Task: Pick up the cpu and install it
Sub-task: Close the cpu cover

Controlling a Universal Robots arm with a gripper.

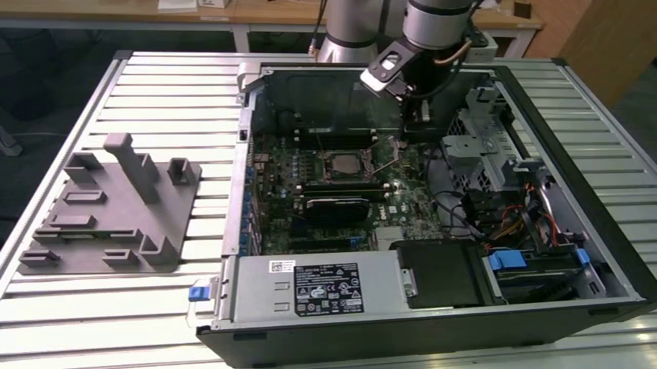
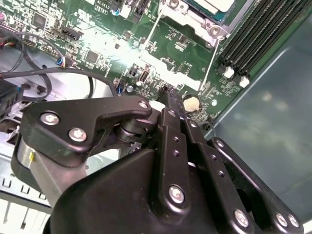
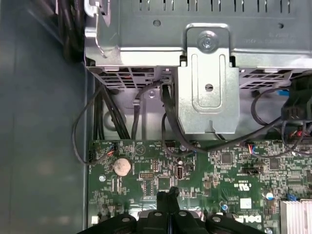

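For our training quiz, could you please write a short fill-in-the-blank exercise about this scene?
1. The cpu sits in the ___ on the motherboard.
2. The tool hangs over the motherboard with its fingers ___.
3. The grey fixture stands to the exterior view's ___ of the computer case.

Missing words: socket; shut; left.
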